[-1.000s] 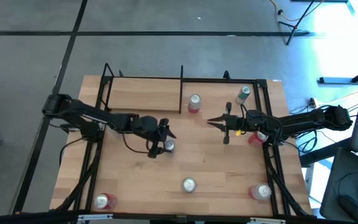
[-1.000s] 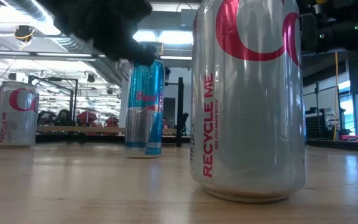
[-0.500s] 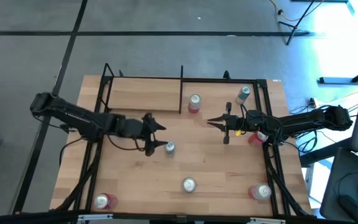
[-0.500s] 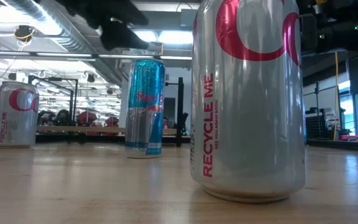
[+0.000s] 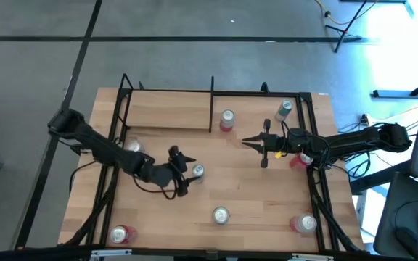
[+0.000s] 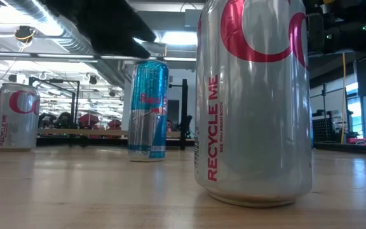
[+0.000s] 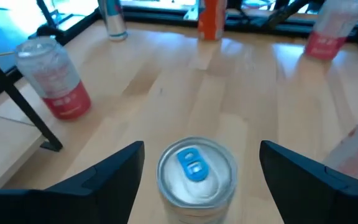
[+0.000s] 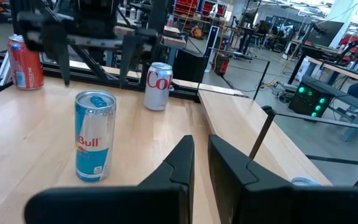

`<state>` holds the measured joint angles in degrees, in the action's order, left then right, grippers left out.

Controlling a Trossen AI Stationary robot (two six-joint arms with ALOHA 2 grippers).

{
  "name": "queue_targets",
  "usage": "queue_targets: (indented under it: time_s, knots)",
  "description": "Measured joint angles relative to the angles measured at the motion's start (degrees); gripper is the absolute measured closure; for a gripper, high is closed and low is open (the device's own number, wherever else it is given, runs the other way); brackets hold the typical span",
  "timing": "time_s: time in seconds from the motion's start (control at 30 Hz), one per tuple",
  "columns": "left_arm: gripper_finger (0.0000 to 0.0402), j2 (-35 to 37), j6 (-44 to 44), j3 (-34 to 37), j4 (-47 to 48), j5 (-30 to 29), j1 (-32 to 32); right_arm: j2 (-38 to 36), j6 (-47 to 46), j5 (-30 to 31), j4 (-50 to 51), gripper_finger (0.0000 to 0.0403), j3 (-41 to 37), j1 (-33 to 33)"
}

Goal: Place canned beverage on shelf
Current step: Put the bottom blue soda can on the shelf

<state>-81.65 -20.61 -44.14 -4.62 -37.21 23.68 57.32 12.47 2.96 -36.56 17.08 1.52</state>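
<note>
A slim blue can (image 5: pixel 197 172) stands upright on the tabletop at the middle; it also shows in the low view (image 6: pixel 148 109) and the right wrist view (image 8: pixel 95 134). My left gripper (image 5: pixel 183 172) is open just left of it. In the left wrist view its fingers (image 7: pixel 104 177) stand on either side of the can's top (image 7: pixel 196 169) without touching it. My right gripper (image 5: pixel 245 142) waits slightly open over the table's right half. The shelf (image 5: pixel 167 116), a light-wood plank in black rods, stands at the far left.
Several other cans stand about: beside the shelf's post (image 5: pixel 227 119), under my left arm (image 5: pixel 133 147), at the far right (image 5: pixel 284 109), and along the near edge (image 5: pixel 220 214) (image 5: pixel 122 233) (image 5: pixel 305 223). A black rod frame (image 5: pixel 211 94) rings the table.
My left gripper has come off the blue can's top, drawn back toward the table's left edge, then gone toward the near edge beside the can. The can stands where it was.
</note>
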Motion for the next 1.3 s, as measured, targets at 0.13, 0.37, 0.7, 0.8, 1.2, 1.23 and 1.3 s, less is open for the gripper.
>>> queue_targets:
  time_s: [0.13, 0.37, 0.7, 0.8, 1.2, 1.23, 1.3]
  knots:
    - [0.0098, -1.58, 0.17, 0.02, -2.05, -0.23, -0.23, 0.0, 0.0, 0.0, 0.01, 0.0364, 0.0, 0.0]
    - [0.0098, -2.36, -0.27, 0.02, -1.34, 2.0, -1.67, 0.0, 0.0, 0.0, 0.01, 0.0364, 0.0, 0.0]
    - [0.0099, -7.63, -1.34, 0.02, -1.91, 3.91, -3.09, 0.0, -0.04, 0.0, 0.03, 0.0364, 0.0, 0.0]
    - [0.0121, -7.75, 0.58, 0.02, -2.33, 5.29, -3.6, 0.0, -0.02, 0.0, 0.01, 0.0364, 0.0, 0.0]
    - [0.0215, -2.24, 12.95, 0.17, -2.12, 12.13, -7.3, 0.0, -0.11, 0.0, 0.24, 0.0364, 0.0, 0.0]
    - [0.0215, -0.3, 14.26, 0.17, -1.5, 12.13, -7.89, 0.0, -0.12, 0.0, 0.27, 0.0364, 0.0, 0.0]
    - [0.0215, 3.79, 16.64, 0.03, -0.03, 13.34, -9.73, 0.27, -0.15, 0.0, 0.24, 0.0364, 0.0, 0.0]
